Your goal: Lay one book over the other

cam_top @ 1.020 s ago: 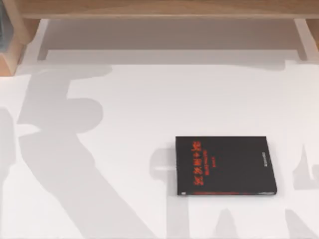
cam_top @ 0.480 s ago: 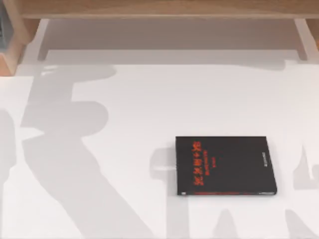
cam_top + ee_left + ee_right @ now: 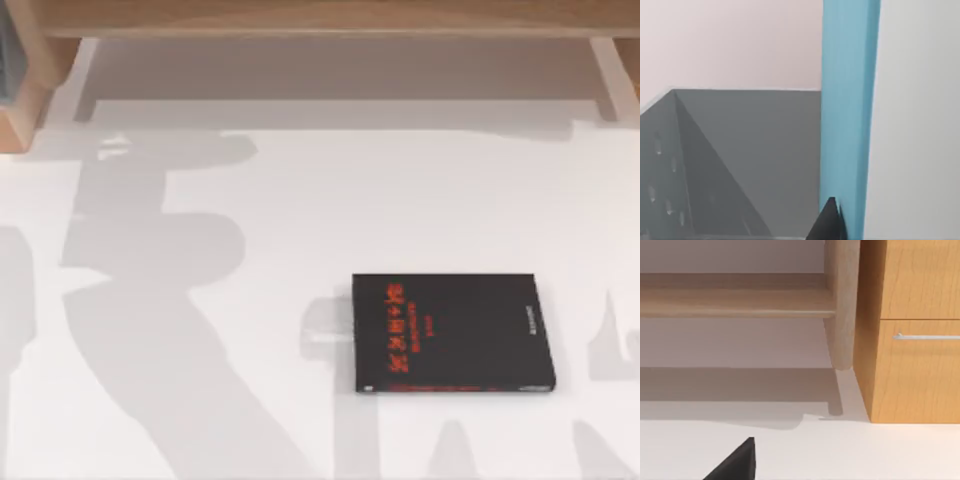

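The black book [image 3: 453, 333] with red lettering lies flat on the white surface [image 3: 300, 220], right of the middle and towards the near edge in the top view. My left wrist view has the teal-blue book [image 3: 847, 115] standing upright just beside a dark fingertip of my left gripper [image 3: 830, 222]; I cannot tell whether that gripper is clamped on it. My right gripper [image 3: 737, 462] hangs above the surface, facing a wooden cabinet [image 3: 915, 330]; its state I cannot tell
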You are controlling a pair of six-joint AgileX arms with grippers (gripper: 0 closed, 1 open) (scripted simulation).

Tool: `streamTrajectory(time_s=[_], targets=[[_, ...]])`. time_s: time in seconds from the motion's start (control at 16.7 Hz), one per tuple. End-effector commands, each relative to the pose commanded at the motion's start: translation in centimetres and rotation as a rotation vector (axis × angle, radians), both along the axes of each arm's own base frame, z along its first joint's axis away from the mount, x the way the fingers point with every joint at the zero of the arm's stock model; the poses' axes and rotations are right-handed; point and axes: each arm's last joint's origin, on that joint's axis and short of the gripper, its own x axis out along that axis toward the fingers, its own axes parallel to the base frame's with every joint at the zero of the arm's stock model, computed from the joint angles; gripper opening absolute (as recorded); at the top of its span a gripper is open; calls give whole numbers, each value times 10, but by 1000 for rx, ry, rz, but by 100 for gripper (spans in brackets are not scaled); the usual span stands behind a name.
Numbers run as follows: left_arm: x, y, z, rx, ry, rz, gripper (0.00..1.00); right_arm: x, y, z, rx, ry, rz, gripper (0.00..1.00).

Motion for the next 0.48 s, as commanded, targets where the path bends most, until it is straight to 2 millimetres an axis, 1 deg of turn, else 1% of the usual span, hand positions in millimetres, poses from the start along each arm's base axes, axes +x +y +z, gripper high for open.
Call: streamTrajectory(time_s=[0.06, 0.12, 0.24, 0.36, 0.48], targets=[[-4, -5, 12, 16, -13, 22, 0, 0, 0, 0, 0, 0, 0, 100], [-9, -14, 29, 37, -35, 45, 0, 0, 0, 0, 0, 0, 0, 100], [-21, -40, 72, 88, -106, 90, 0, 0, 0, 0, 0, 0, 0, 100], [-38, -77, 119, 130, -190, 125, 0, 0, 0, 0, 0, 0, 0, 100], [-61, -122, 162, 154, -268, 146, 0, 0, 0, 0, 0, 0, 0, 100]])
